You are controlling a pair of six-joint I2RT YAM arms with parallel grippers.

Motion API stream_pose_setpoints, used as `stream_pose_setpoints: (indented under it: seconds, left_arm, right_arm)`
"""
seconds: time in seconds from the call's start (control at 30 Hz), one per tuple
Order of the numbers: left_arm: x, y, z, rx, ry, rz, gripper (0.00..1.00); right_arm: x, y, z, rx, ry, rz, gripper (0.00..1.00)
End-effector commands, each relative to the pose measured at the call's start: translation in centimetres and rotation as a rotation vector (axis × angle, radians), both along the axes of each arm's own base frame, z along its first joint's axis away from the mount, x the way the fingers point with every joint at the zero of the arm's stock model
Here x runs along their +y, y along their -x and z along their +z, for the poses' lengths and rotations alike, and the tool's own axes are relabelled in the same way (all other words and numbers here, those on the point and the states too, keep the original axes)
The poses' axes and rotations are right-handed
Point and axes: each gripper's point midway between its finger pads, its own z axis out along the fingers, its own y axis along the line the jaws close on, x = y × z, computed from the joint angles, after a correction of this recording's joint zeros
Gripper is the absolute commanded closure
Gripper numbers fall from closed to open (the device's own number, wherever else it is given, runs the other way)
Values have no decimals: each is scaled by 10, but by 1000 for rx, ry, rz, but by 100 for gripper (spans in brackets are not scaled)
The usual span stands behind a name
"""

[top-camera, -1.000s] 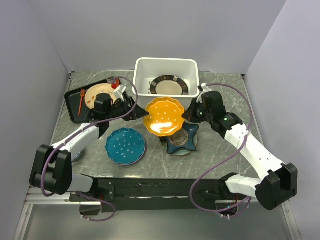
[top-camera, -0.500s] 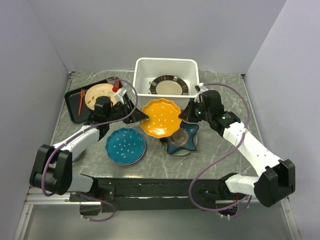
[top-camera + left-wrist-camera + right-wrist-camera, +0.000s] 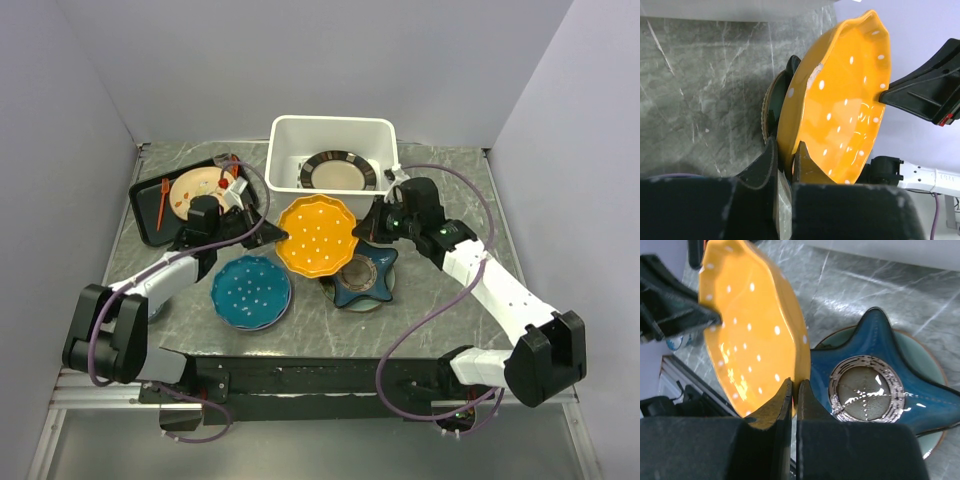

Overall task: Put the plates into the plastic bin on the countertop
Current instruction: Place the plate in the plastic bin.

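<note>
With the left pincer [image 3: 272, 234] and the right pincer [image 3: 370, 228] each gripping a rim, the orange scalloped dotted plate [image 3: 317, 235] is levelling from its earlier tilt above the grey marbled worktop [image 3: 310, 325], just short of the white plastic bin [image 3: 284, 150], so the transfer is judged pending.

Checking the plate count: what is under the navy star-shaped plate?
A pale green plate lies under the star-shaped plate; only its edge shows between the star's points. Its middle is covered, so any pattern there cannot be seen.

Grey countertop [image 3: 300, 322] bears bin [image 3: 330, 120]; black tray [image 3: 146, 216]; dotted plate [image 3: 250, 291].
</note>
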Motion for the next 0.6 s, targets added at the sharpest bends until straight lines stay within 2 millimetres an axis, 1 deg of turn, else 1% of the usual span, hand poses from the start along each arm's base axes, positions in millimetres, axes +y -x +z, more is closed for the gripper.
stream_pose_setpoints:
  seconds: [0.0,0.07,0.13,0.17,0.2,0.27,0.3,0.33,0.37,0.4,0.47,0.53,0.57]
  left_arm:
    - [-18,18,30,-85,74,-153,99]
    - [-19,16,31,-84,78,-155,99]
    - [-20,14,35,-89,84,-157,99]
    - [-20,13,36,-88,85,-153,99]
    - [-21,12,37,-93,87,-152,99]
    - [-22,10,41,-99,96,-153,99]
    - [-22,9,42,-103,99,-153,99]
    - [-23,8,44,-108,104,-155,99]
    - [-23,7,43,-100,107,-157,99]
    - [-24,5,46,-108,109,-160,99]
    - [-26,4,46,-104,114,-173,99]
    - [-27,1,49,-115,117,-180,99]
    - [-29,-1,48,-107,120,-185,99]
  right_arm:
    - [20,-26,72,-198,-158,15,100]
    - [17,-25,69,-197,-151,4,99]
    - [15,-25,68,-199,-150,0,92]
    - [15,-24,66,-195,-150,-1,87]
    - [14,-24,67,-198,-152,-3,73]
    - [13,-23,64,-196,-153,-9,64]
    - [13,-23,62,-193,-152,-11,56]
    - [11,-22,63,-196,-154,-18,53]
    - [10,-22,59,-185,-154,-27,50]
    - [9,-21,58,-187,-153,-33,44]
    - [6,-20,53,-171,-147,-46,36]
    - [3,-21,50,-166,-135,-62,32]
    - [0,-20,45,-155,-125,-76,29]
